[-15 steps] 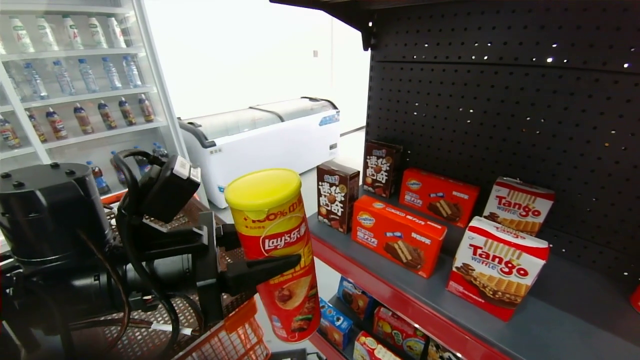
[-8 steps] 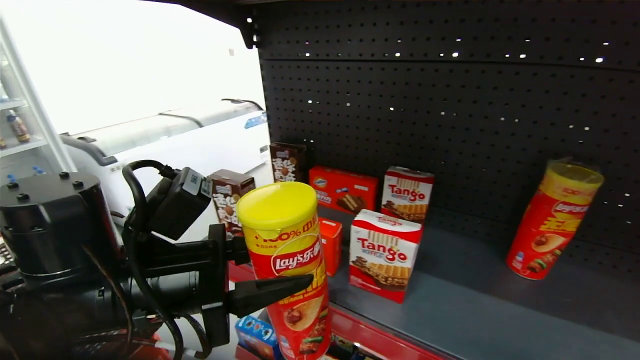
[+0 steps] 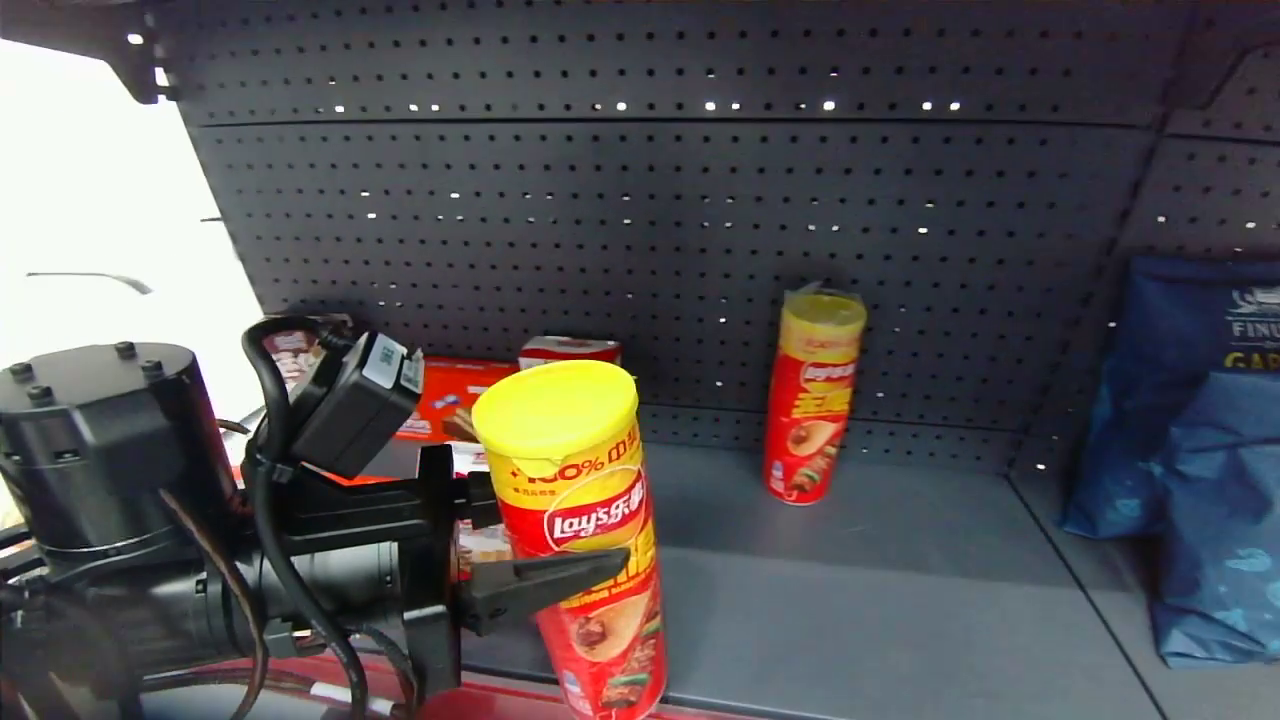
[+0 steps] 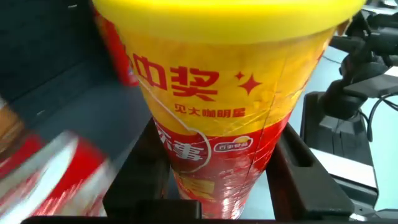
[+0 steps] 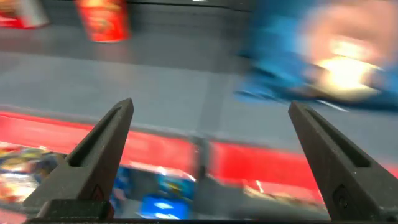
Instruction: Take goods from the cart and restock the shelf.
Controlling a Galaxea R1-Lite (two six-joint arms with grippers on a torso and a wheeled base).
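My left gripper (image 3: 535,535) is shut on a red chip can with a yellow lid (image 3: 575,510), held upright at the front edge of the grey shelf (image 3: 850,610). The left wrist view has that can (image 4: 224,112) standing between my fingers. A second chip can (image 3: 812,395) of the same kind stands on the shelf near the black pegboard back. My right gripper (image 5: 214,155) is open with nothing between its fingers, in front of the shelf's red front lip (image 5: 74,134). The standing can (image 5: 102,18) shows far off in the right wrist view.
Blue bags (image 3: 1195,440) fill the right end of the shelf. Red and white snack boxes (image 3: 480,395) sit at the left behind my left arm. Bare shelf lies between the standing can and the bags. Lower shelves hold more packets (image 5: 155,193).
The head view has swung right along the shelf: the freezer and snack boxes slid off to the left, the standing can and blue bags came in. My left gripper still holds its can.
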